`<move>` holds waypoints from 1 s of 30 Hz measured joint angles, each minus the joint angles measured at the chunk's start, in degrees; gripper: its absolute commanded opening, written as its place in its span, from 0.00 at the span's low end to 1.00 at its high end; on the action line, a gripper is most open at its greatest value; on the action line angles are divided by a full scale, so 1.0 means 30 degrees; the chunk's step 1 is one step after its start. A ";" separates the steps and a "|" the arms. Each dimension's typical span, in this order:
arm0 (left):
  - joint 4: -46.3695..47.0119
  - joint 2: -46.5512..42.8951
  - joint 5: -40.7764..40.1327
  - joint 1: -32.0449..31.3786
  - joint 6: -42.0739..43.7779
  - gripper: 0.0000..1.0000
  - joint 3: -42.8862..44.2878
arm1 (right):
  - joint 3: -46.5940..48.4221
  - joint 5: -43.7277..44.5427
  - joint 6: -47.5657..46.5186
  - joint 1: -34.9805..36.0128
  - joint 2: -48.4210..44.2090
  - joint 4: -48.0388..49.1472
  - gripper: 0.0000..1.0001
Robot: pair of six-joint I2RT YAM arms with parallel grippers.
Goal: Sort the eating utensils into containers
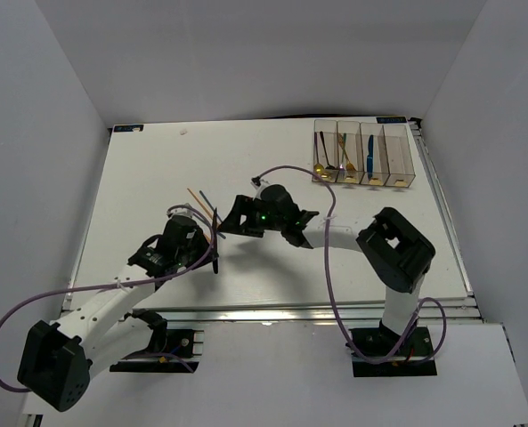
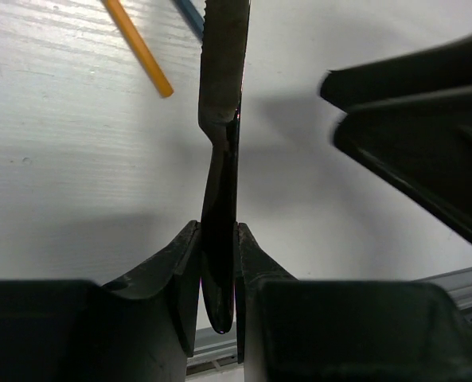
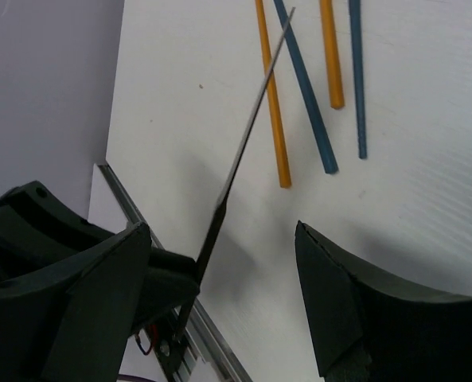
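Observation:
My left gripper (image 1: 212, 247) is shut on the handle of a black knife (image 2: 222, 119) and holds it above the table, blade pointing away. In the left wrist view the jaws (image 2: 218, 243) pinch the handle on both sides. My right gripper (image 1: 234, 218) is open and empty, just right of the knife. In the right wrist view (image 3: 224, 267) the knife (image 3: 243, 151) stands edge-on between its spread fingers without touching them. Orange chopsticks (image 3: 271, 103) and blue chopsticks (image 3: 307, 95) lie on the table beyond. The clear containers (image 1: 363, 153) stand at the far right and hold some cutlery.
The chopsticks (image 1: 201, 201) lie loose just behind both grippers. Both fingers of my right gripper (image 2: 427, 151) show close on the right in the left wrist view. The table's metal front rail (image 1: 272, 313) runs near the arm bases. White walls enclose the table.

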 measured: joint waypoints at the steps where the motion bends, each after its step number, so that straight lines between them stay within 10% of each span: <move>1: 0.0058 -0.0102 0.0051 -0.0022 0.0000 0.00 -0.0007 | 0.0568 -0.0007 0.0036 0.0146 0.0452 0.0000 0.77; 7: 0.0474 -0.0692 0.0386 -0.0073 0.0015 0.00 -0.0007 | 0.2958 -0.0277 0.0299 0.0750 0.2543 -0.1027 0.67; 13: 0.1260 -0.1005 0.0488 -0.0131 0.0029 0.00 -0.0029 | 0.4626 -0.0954 0.0678 0.1027 0.4320 -0.2331 0.00; 23: -0.0903 -0.1450 -0.1421 -0.0146 0.0117 0.16 0.0852 | 0.5304 -0.0015 -0.0117 0.1202 0.4291 -0.4524 0.01; 25: -0.2484 -0.2178 -0.2732 -0.0153 -0.0036 0.47 0.1887 | 0.5289 0.0729 -0.0729 0.1282 0.3949 -0.5217 0.22; 30: -0.5413 -0.3402 -0.5778 -0.0146 -0.1056 0.87 0.4342 | 0.5340 0.2557 -0.2652 0.1836 0.2652 -0.7038 0.49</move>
